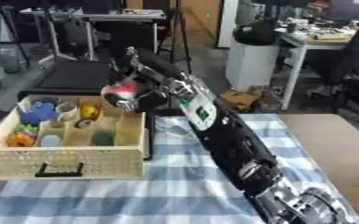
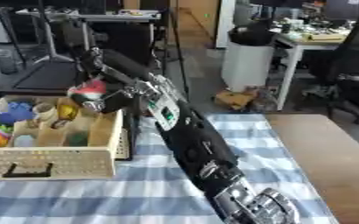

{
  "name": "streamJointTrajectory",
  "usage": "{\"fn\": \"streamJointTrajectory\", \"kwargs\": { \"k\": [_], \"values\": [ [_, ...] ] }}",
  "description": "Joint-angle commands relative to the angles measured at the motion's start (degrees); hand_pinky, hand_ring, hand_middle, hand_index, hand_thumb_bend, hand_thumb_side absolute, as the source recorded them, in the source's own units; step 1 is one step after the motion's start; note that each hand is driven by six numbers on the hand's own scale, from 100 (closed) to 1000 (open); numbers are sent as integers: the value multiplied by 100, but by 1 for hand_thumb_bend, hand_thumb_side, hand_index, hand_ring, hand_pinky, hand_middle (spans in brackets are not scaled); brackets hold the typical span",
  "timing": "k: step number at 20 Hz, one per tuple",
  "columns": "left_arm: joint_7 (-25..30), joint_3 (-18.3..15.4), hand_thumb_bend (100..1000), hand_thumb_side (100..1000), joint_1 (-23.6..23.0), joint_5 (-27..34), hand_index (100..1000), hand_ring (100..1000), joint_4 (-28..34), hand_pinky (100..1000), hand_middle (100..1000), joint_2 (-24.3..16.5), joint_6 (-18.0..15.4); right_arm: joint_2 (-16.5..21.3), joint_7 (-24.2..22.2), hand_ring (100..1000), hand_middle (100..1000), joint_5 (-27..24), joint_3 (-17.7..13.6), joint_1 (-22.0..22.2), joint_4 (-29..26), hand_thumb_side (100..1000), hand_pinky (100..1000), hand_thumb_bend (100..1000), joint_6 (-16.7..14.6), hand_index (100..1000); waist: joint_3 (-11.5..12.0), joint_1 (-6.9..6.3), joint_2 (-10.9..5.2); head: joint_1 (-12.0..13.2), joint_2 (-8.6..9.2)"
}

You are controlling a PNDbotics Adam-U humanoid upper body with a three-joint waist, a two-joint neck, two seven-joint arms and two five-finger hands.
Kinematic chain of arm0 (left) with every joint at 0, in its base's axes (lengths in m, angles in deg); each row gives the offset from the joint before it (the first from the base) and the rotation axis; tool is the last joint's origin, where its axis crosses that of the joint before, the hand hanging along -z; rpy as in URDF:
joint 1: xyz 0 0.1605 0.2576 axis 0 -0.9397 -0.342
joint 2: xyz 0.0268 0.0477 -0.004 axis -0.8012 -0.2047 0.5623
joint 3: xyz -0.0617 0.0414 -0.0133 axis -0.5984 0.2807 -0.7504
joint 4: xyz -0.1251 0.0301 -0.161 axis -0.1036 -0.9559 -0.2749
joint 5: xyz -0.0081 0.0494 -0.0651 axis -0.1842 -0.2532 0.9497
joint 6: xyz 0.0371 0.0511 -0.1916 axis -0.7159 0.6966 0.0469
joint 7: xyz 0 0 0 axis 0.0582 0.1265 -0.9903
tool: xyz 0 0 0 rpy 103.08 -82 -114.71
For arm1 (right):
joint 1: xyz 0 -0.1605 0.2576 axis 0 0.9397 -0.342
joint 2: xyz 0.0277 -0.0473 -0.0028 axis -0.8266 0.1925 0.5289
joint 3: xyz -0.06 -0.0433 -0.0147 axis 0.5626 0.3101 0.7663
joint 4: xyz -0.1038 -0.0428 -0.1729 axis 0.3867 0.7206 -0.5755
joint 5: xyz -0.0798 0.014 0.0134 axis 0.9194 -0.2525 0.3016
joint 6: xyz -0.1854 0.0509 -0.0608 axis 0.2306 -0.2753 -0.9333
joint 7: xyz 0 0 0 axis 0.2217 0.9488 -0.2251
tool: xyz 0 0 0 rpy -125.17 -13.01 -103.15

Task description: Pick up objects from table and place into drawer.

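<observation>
The right hand [image 1: 127, 97] reaches across from the lower right on its long black and silver arm [image 1: 232, 153] and hangs over the far right corner of the pale woven drawer with inner dividers [image 1: 64, 164]. Its fingers are curled round a small red and white object [image 1: 121, 87], so the carry looks nearly done and the placing step is in hand. The drawer already holds several small things: a blue one [image 1: 37, 114], a yellow one [image 1: 89, 111], an orange one [image 1: 18, 140] and a dark green one [image 1: 102, 139].

The next move probably calls for lowering the hand over a free compartment at the right side before letting go, keeping clear of the dividers. The left hand shows in neither view.

The counter wears a blue and white checked cloth [image 1: 175, 192], with bare wood to the right. Behind are a white bin [image 1: 251, 63], desks and a black chair.
</observation>
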State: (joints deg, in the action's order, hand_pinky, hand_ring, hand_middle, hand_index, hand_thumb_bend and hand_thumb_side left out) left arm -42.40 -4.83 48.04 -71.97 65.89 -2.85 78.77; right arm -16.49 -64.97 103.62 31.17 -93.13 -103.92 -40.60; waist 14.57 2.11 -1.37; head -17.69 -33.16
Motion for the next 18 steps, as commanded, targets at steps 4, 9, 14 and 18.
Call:
{"fn": "streamJointTrajectory", "kwargs": {
  "k": [4,9,14,18],
  "values": [
    [19,-14,101,1000,63,22,780,100,104,100,100,-68,-20,-219,-272,246,458,123,-308,-53,81,236,200,100,201,529,35,-66,-6,-43,5],
    [17,-8,100,1000,66,16,780,100,104,100,100,-58,-27,-249,-295,437,591,667,-427,-32,80,147,446,100,202,624,50,-61,27,-48,2],
    [16,-10,100,1000,57,10,780,100,104,100,100,-54,-29,-270,-210,547,713,1217,-484,9,147,138,583,100,77,716,55,-66,26,-46,3],
    [18,-8,100,1000,46,10,780,100,104,100,100,-51,-27,-263,-295,659,787,1464,-492,10,197,161,718,100,-35,792,51,-66,20,-50,2]
  ]
}}
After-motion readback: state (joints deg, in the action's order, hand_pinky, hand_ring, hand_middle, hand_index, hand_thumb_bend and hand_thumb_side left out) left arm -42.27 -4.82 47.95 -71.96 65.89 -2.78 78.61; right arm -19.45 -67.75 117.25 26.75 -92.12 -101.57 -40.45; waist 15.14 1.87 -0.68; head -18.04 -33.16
